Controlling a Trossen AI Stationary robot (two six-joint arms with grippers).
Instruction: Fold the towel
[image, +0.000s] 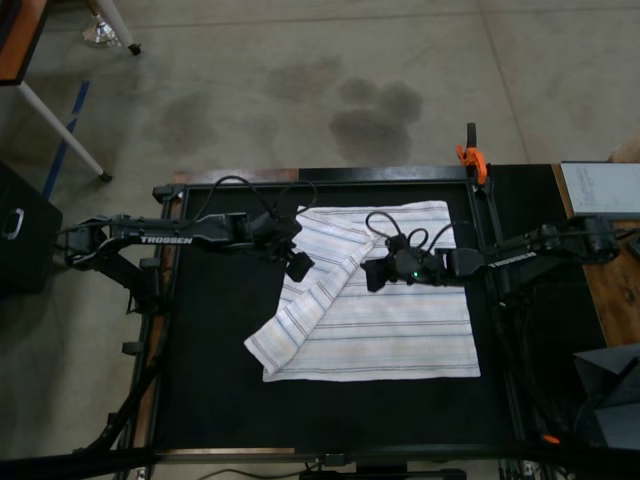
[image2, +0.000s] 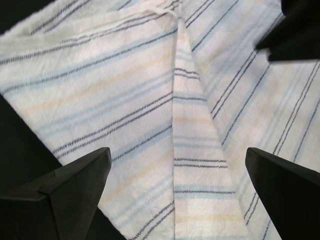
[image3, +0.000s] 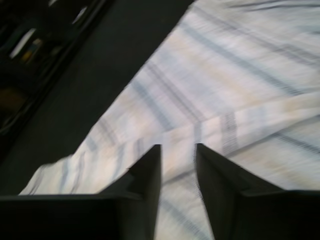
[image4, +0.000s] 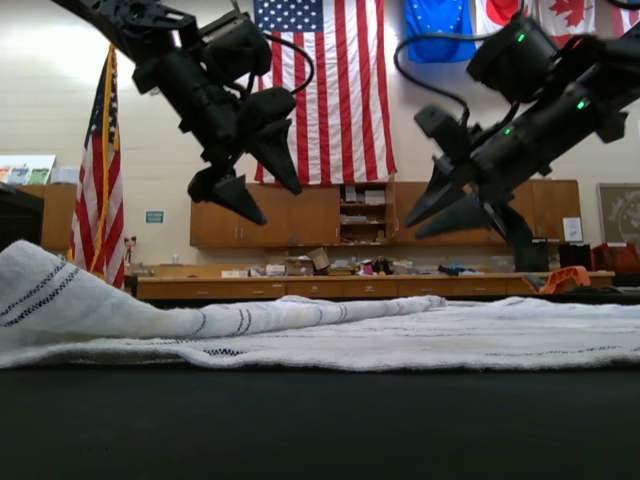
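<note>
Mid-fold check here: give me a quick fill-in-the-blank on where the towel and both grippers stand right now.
1. The towel has one corner flap folded diagonally over it, on the top view's ____ side.
2. The left gripper has its fingers spread ____.
3. In the exterior view, both grippers hang ____ the towel, not touching it.
4. The mat under the towel is ____ in colour.

Missing words: left; open; above; black

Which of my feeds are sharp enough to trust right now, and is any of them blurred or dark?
Left wrist view: sharp, the towel stripes read crisply. Right wrist view: smeared, stripes soft and the surroundings dark. Top view: evenly lit, slightly soft, no glare on the towel. Exterior view: both hands, left and right, are dark silhouettes against the bright wall.
</note>
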